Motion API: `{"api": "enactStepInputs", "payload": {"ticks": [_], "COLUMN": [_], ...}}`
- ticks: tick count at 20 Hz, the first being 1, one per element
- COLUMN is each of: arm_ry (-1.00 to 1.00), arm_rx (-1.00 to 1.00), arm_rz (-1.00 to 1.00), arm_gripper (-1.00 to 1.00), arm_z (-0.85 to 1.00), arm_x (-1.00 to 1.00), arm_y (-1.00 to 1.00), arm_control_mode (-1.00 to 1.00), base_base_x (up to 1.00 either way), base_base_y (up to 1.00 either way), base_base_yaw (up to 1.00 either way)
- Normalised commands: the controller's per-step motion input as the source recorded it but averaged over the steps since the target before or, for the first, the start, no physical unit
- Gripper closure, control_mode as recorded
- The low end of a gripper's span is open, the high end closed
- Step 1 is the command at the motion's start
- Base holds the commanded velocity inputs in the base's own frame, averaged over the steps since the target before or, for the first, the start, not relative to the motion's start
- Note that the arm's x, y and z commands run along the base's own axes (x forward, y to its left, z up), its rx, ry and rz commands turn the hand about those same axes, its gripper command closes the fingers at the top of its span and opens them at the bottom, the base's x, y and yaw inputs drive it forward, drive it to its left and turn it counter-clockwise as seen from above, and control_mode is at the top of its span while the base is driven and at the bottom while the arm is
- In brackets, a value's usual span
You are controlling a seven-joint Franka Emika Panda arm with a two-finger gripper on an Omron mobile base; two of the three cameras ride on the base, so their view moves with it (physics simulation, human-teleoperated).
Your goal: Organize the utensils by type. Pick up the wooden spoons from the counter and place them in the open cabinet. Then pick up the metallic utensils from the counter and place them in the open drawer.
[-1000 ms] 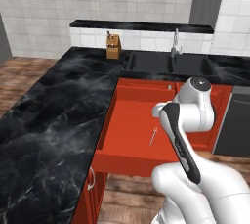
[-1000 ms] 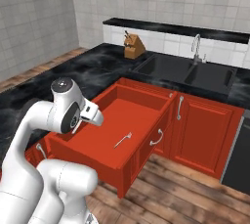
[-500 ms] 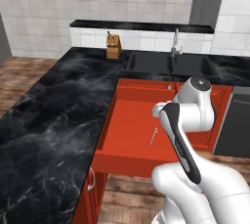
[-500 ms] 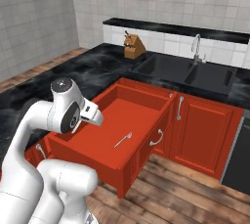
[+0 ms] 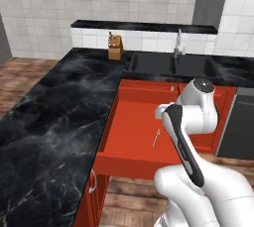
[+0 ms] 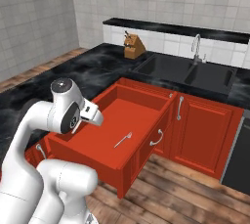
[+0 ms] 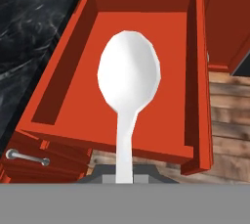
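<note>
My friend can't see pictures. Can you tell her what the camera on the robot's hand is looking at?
A silvery-white metal spoon sticks up from the shut pincer, its bowl toward the camera. Behind it lies the open red drawer with a plain flat inside, black marble counter on the left and wooden floor on the right.

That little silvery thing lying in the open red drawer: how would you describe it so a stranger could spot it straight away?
Find the black marble counter with the sink, then the wide red-orange drawer pulled open beside it. On its flat red floor lies one thin silvery fork, at a slant. It is not the white spoon held over the drawer: that one has a broad rounded bowl.
</note>
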Motion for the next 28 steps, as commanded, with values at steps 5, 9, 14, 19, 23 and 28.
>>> {"api": "enactStepInputs", "payload": {"ticks": [5,9,14,19,23,28], "arm_ry": [0.03,0.03,0.22,0.28,0.17,0.01], "arm_rx": [0.0,0.01,0.0,0.0,0.06,0.08], "arm_rz": [0.0,0.0,0.0,0.0,0.03,0.06], "arm_gripper": [1.0,1.0,1.0,1.0,1.0,1.0], "arm_z": [-0.03,-0.03,-0.4,-0.62,-0.58,-0.53], "arm_x": [0.47,0.69,0.83,0.83,0.28,0.08], "arm_y": [0.0,0.0,0.18,0.14,-0.16,-0.19], "arm_control_mode": [-1.0,-1.0,-1.0,-1.0,-1.0,-1.0], "base_base_x": [0.0,0.0,0.0,0.0,0.0,0.0], "base_base_y": [0.0,0.0,0.0,0.0,0.0,0.0], "base_base_yaw": [0.0,0.0,0.0,0.0,0.0,0.0]}}
